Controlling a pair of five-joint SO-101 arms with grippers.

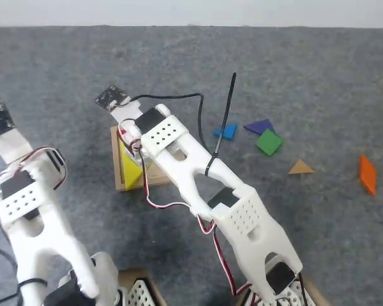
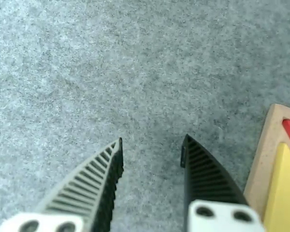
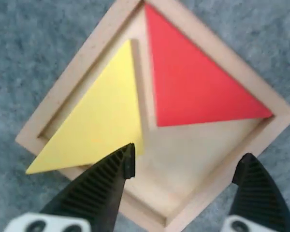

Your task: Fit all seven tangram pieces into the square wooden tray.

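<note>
Right gripper spread wide, empty, directly above the tray; left gripper parted too, empty, just beside the tray. Inside the tray: red triangle, yellow triangle, one yellow tip riding over the rim. Well apart from the tray: five loose pieces. Likely light, stiff, thin, slick; best pinched across opposite edges.

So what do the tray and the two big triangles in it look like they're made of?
Square light wooden tray: bare, pale wood, matte, with faint grain along its rim. Large red triangle and large yellow triangle: smooth, even, matte colour with no grain showing, probably painted wood, though plastic can't be ruled out.
</note>
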